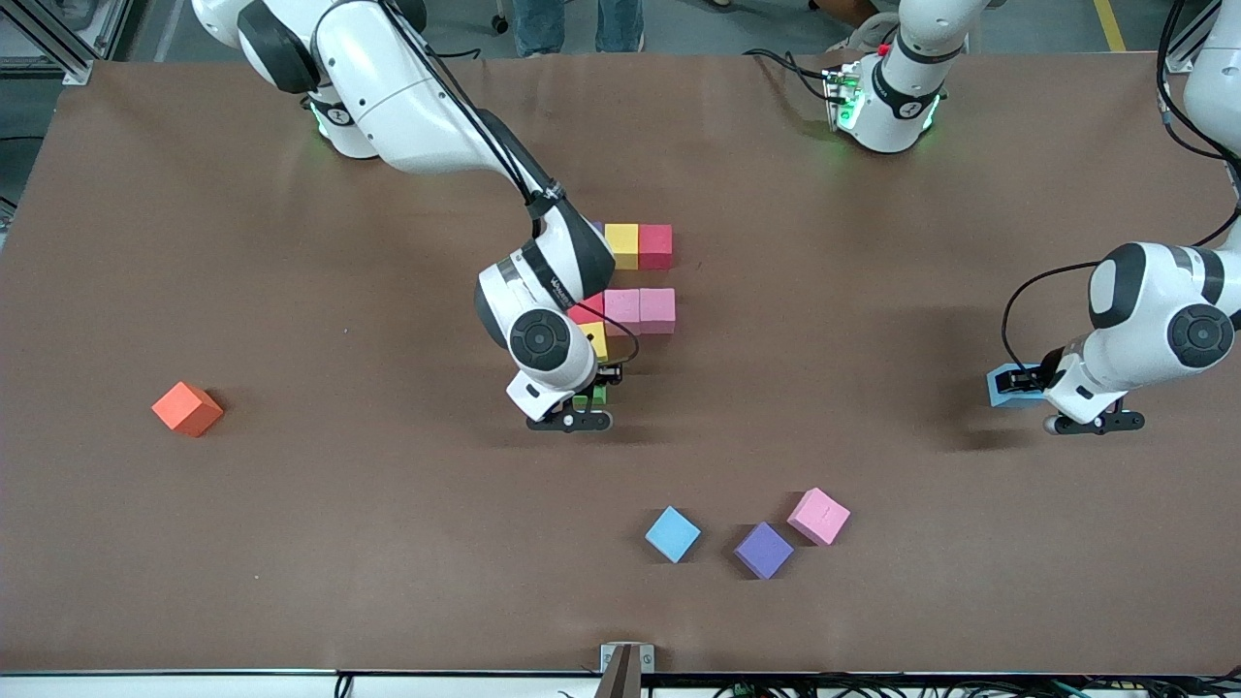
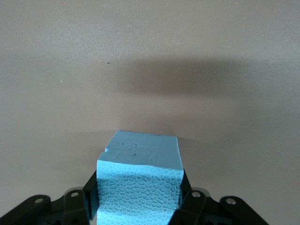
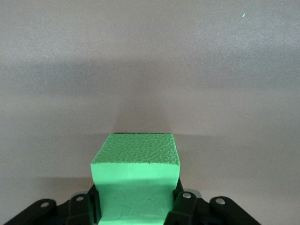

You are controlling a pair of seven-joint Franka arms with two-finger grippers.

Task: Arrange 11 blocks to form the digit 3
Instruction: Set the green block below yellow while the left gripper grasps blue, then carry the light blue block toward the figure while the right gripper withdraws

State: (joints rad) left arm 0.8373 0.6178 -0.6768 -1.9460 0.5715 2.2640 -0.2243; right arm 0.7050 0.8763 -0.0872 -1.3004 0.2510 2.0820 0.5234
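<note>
The unfinished digit 3 (image 1: 635,291) lies mid-table: a yellow block (image 1: 621,244) and a red block (image 1: 655,245) in its top bar, two pink blocks (image 1: 640,310) in the middle bar, and a red and a yellow cube partly hidden under the right arm. The right claw (image 1: 593,393) sits at the figure's camera-side end, its fingers shut on a green block (image 3: 136,180) that appears to be at or just above the table, next to the hidden yellow cube.

The left claw (image 1: 1023,380), well apart toward the left arm's end of the table, has closed in on a light blue block (image 2: 139,183); the pads press its two side faces, and it looks gripped.

The cubes look like light, matte foam with a pebbled skin, so they should grip without slipping but dent under a hard squeeze. Flat opposite faces, taken squarely, seem the best hold.

Three loose blocks wait nearer the camera than the right claw: another light blue block (image 1: 673,533), a purple block (image 1: 763,550) and a pink block (image 1: 818,516). An orange cube (image 1: 187,408) lies off toward the right arm's end.
</note>
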